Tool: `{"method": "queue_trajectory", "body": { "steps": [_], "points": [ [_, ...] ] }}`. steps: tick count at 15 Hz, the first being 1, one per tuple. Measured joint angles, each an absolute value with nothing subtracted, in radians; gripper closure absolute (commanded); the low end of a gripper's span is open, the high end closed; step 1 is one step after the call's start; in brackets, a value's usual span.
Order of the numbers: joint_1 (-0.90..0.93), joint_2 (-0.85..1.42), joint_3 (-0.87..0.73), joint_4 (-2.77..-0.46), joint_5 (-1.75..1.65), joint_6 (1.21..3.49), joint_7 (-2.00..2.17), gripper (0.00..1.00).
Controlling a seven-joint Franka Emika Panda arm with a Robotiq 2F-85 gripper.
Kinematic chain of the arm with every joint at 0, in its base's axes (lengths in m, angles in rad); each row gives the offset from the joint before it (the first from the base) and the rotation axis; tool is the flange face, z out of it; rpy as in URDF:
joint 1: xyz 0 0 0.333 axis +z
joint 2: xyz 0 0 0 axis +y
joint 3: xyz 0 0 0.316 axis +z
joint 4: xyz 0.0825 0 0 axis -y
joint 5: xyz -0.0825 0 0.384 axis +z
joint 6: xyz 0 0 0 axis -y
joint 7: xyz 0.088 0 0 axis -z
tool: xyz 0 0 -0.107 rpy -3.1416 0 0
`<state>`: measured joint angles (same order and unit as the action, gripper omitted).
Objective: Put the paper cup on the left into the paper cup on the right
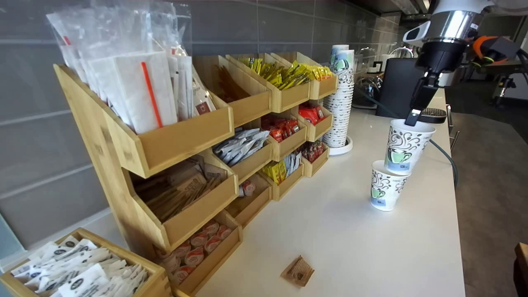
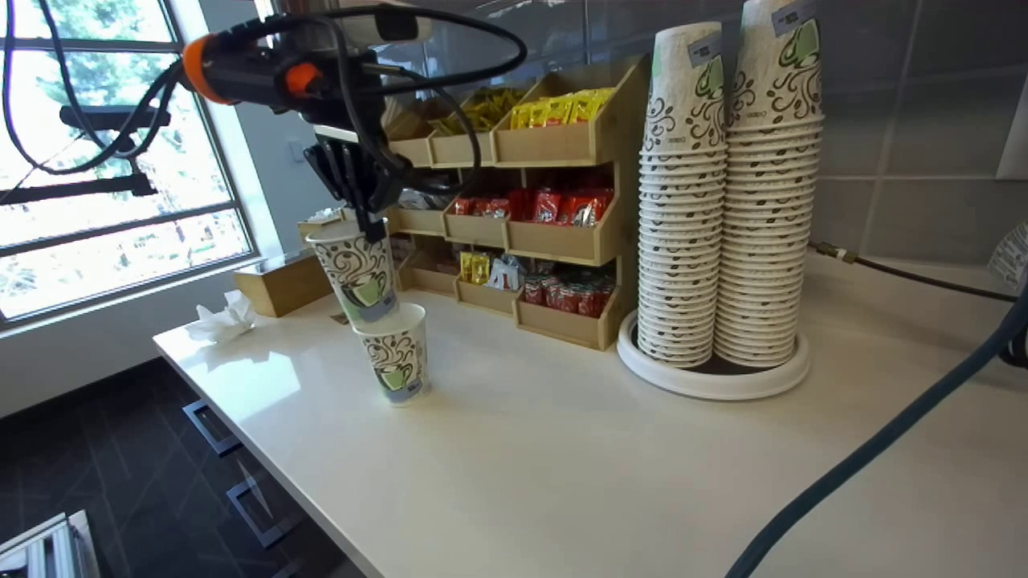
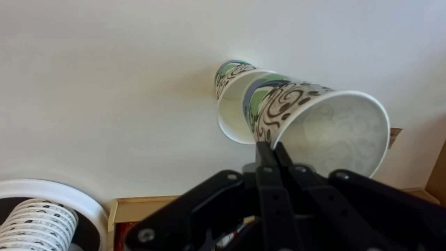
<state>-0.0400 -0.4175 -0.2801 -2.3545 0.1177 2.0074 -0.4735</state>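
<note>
My end effector is clamped on the upper cup, pinching its wall at the rim from inside and outside. I hold this cup mouth up but tilted, above the lower cup and a little to one side. In all three views its base overlaps the lower cup's rim; whether it touches that rim, or dips inside, I cannot tell. The lower cup stands mouth up on the desk and seems to lean slightly. Both carry the same print of brown swirls and a green mug.

Across the desk from the lower cup I see the rack, three tiers high, with yellow sachets at its top. Well apart from the lower cup, two stacks of like cups stand upside down on a round white tray. On the side of the lower cup away from the stacks, a brown packet lies on the desk, well apart from it; the box of white sachets is on that side too, farther off. In an exterior view a crumpled napkin lies well to the left of the lower cup, and a teal cable runs well to its right.
</note>
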Motion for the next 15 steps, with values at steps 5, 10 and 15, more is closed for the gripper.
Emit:
{"method": "queue_trajectory", "body": {
  "steps": [5,10,15],
  "points": [
    [-0.049,-0.405,-0.280,-2.353,0.127,2.041,-0.472,0.99],
    [-0.055,-0.393,-0.280,-2.353,0.132,2.051,-0.468,0.99],
    [-0.055,-0.383,-0.280,-2.353,0.142,2.051,-0.468,0.99]
  ]
}}
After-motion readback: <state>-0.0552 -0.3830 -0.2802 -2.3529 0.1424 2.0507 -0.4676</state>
